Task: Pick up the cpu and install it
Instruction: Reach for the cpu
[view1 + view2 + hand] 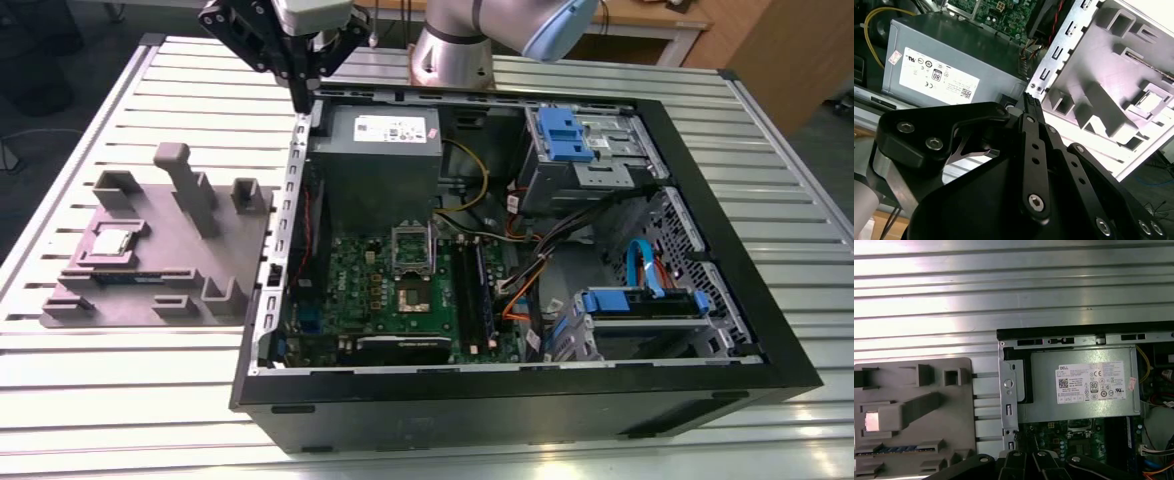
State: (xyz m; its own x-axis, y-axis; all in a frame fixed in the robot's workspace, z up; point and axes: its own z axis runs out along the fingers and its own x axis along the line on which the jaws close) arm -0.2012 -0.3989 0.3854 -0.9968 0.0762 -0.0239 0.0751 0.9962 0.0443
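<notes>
The cpu [111, 240] is a small silver-topped square lying in a recess of the grey tray [174, 262], which sits on the table at the exterior view's left of the open computer case [534, 400]. It also appears in both wrist views, as the cpu [872, 421] and the cpu [1152, 102]. My gripper [304, 98] hangs above the case's far corner by the power supply [380, 150], well away from the tray. Its fingers [1032, 107] are shut together with nothing between them. The motherboard socket [411, 290] lies open in the case.
The case holds the motherboard [400, 300], orange and blue cables [641, 262] and blue drive bays [567, 135]. Raised blocks [180, 175] stand on the tray. The slatted metal table [120, 400] extends around the tray and case. The arm's base [454, 55] stands behind the case.
</notes>
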